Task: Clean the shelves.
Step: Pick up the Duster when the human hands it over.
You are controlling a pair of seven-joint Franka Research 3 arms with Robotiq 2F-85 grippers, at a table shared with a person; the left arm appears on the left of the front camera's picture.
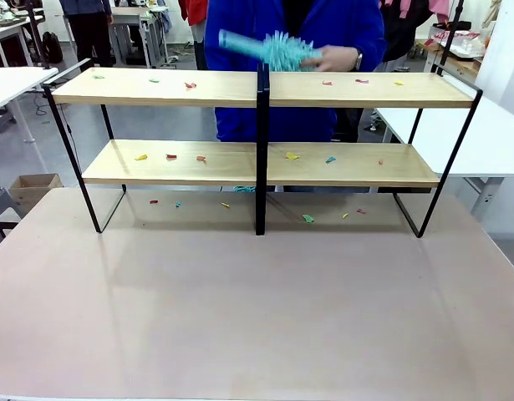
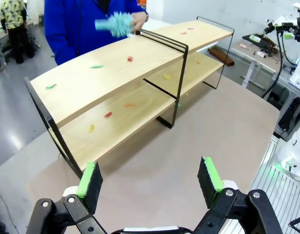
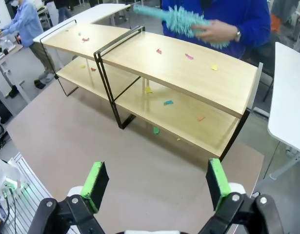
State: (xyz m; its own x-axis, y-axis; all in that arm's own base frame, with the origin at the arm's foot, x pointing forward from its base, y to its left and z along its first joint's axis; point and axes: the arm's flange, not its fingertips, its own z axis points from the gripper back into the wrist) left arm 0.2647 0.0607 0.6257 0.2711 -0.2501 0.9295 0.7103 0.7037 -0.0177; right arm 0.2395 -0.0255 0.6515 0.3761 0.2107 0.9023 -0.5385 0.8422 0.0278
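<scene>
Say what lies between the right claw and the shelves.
Right wrist view: from the right claw to the shelves, bare table, but for one green scrap by them.

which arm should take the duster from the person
Probably the left. The duster has its bare end pointing toward the robot's left, past the centre post of the shelves, while the person's hand covers the other end. The left gripper and right gripper are both open, back from the shelves.
</scene>
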